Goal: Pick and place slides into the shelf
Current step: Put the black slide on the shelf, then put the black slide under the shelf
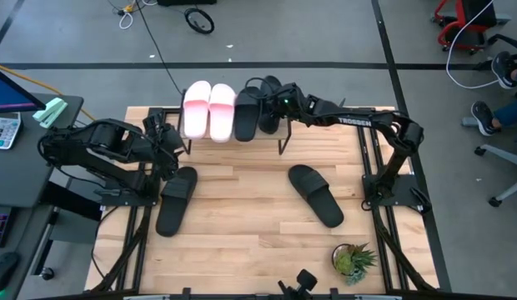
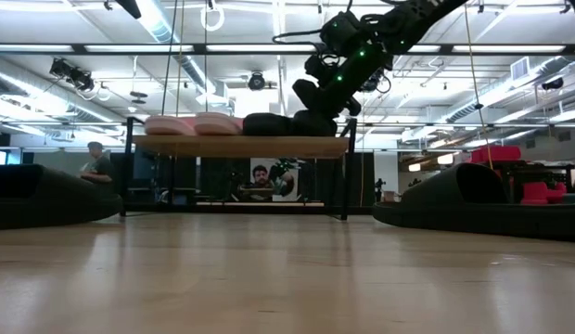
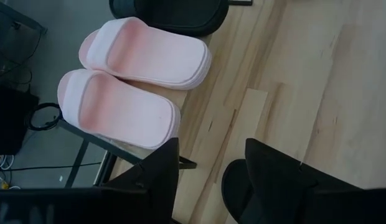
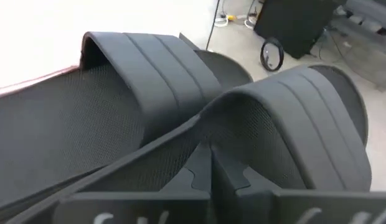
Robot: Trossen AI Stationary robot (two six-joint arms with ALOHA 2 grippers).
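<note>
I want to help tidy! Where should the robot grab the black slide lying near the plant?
Probably by one long side edge of the black slide, coming straight down from above. It lies flat and slanted on the table with bare wood all round, so a hand could likely straddle its rim.

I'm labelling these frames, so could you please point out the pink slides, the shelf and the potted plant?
pink slides (image 1: pixel 208 110): high view, where the pair meets.
shelf (image 2: pixel 239 146): low view, front edge of the plank.
potted plant (image 1: pixel 353 259): high view, the leaves.
</note>
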